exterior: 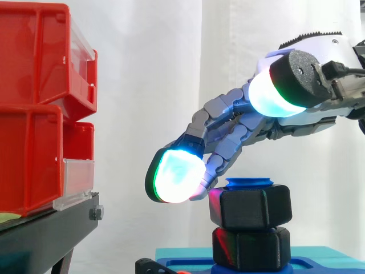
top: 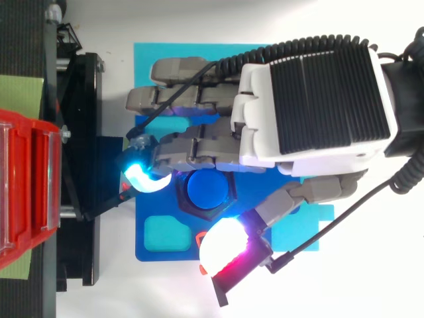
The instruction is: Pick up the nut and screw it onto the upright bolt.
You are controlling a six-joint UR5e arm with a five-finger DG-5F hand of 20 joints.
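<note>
Thumb pad point(exterior: 274, 94): nearest the side camera. It glows white and cyan and sits high above the nut without touching it.
Hand point(top: 311, 106): reaches in from the right and slopes down to the left. It is wide and relaxed and holds nothing.
Nut point(exterior: 251, 206): black and hexagonal, already sitting on the bolt near its top. It lies below the palm.
Bolt point(exterior: 248, 182): blue and upright, so its long axis is vertical. Its round tip pokes out just above the nut.
Lower hexagon point(exterior: 251, 246): a second black hexagon on the same bolt, directly under the nut and touching it.
Key relation: from above, the nut lies between the thumb on the near side and the fingers on the far side. A grip probably means lowering the thumb and closing level across the bolt's axis.
Fingers point(exterior: 177, 174): beyond the nut. One cyan-green tip hangs just left of it, and another seems to rest on its upper left corner.
Blue base point(exterior: 325, 265): holds the bolt.
Red bins point(exterior: 34, 114): stacked on a black stand point(exterior: 45, 228), well to the left.
White curtain point(exterior: 148, 68): farthest back.
</note>
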